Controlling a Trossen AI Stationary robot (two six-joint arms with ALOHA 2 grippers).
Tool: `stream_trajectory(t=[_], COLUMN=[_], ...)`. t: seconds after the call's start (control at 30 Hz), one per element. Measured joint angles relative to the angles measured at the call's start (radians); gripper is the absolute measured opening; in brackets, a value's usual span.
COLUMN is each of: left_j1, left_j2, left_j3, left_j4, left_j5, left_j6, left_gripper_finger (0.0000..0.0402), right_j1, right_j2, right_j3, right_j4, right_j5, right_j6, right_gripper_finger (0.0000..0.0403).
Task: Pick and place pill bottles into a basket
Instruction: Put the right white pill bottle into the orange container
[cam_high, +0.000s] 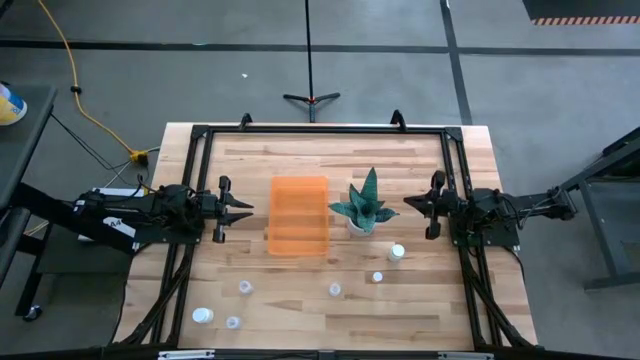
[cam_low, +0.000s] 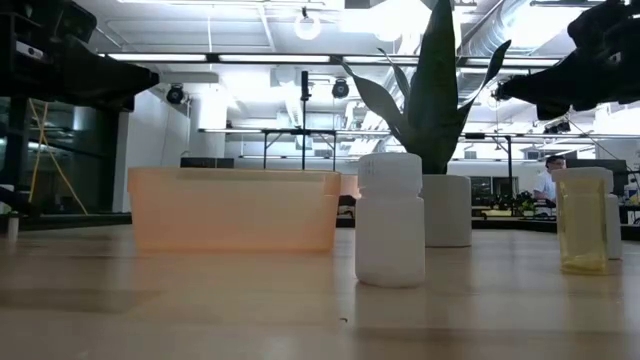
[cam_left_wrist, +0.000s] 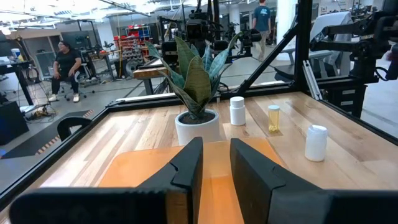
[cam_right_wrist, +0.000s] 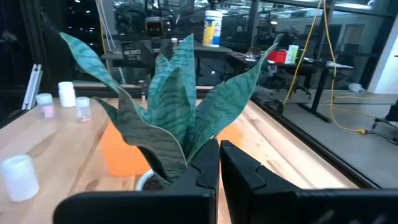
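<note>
Evidently bottles: 6 pill bottles (cam_high: 245, 288) look light, rigid, tippable
Grasp: mid-body, below cap
Left gripper (cam_high: 243, 209): narrowly parted, empty
Right gripper (cam_high: 412, 206): closed, empty

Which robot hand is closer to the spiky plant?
The right one. The right gripper sits just beside the plant, its fingers shut and pointing at it. The left gripper is on the far side of the orange basket, with the basket between it and the plant.
</note>
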Motion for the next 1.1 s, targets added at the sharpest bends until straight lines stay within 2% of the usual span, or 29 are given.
stream_trajectory(t=[0.17, 0.33, 0.47, 0.63, 0.7, 0.87, 1.03, 1.1], left_j1=[0.000, 0.000, 0.000, 0.000, 0.000, 0.000, 0.000, 0.000], left_j2=[0.000, 0.000, 0.000, 0.000, 0.000, 0.000, 0.000, 0.000], left_j3=[0.000, 0.000, 0.000, 0.000, 0.000, 0.000, 0.000, 0.000], left_j4=[0.000, 0.000, 0.000, 0.000, 0.000, 0.009, 0.010, 0.010], left_j5=[0.000, 0.000, 0.000, -0.008, -0.012, -0.019, -0.034, -0.040], left_j6=[0.000, 0.000, 0.000, 0.000, 0.001, 0.001, -0.048, -0.052], left_gripper_finger=[0.0117, 0.0117, 0.0117, 0.0117, 0.0117, 0.0117, 0.0117, 0.0117], right_j1=[0.000, 0.000, -0.003, -0.002, -0.002, -0.001, 0.009, 0.018], right_j2=[0.000, 0.000, 0.001, 0.017, 0.036, 0.118, 0.261, 0.328], right_j3=[0.000, 0.000, 0.000, 0.000, 0.000, 0.001, 0.001, 0.005], right_j4=[-0.003, 0.003, 0.112, 0.280, 0.309, 0.413, 0.602, 0.675], right_j5=[-0.012, -0.041, -0.014, -0.155, -0.172, -0.157, -0.264, -0.274], right_j6=[0.012, 0.183, 0.165, 0.089, 0.080, 0.049, 0.062, 0.082], right_gripper_finger=[0.0007, 0.0007, 0.0007, 0.0008, 0.0015, 0.0078, 0.0177, 0.0208])
